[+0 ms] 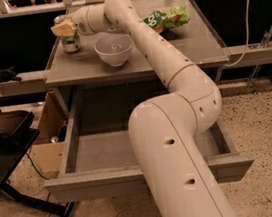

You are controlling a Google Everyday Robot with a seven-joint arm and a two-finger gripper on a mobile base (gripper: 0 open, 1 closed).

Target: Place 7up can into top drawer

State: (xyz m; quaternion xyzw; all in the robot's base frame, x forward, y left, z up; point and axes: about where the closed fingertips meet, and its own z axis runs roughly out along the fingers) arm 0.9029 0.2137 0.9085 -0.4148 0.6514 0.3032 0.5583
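Note:
The 7up can (71, 43) stands upright at the left side of the grey table (188, 47). My gripper (64, 28) is at the can's upper part, reaching in from the right and covering its top half. The arm stretches from the lower middle of the view up over the table. The top drawer (97, 155) is pulled wide open below the table top. The part of its inside that shows holds nothing, and my arm hides its right part and much of its front.
A white bowl (114, 49) sits just right of the can. A green crinkled snack bag (166, 19) lies at the back right of the table. A cardboard box (47, 140) stands on the floor left of the drawer, and a black chair (0, 130) is at the far left.

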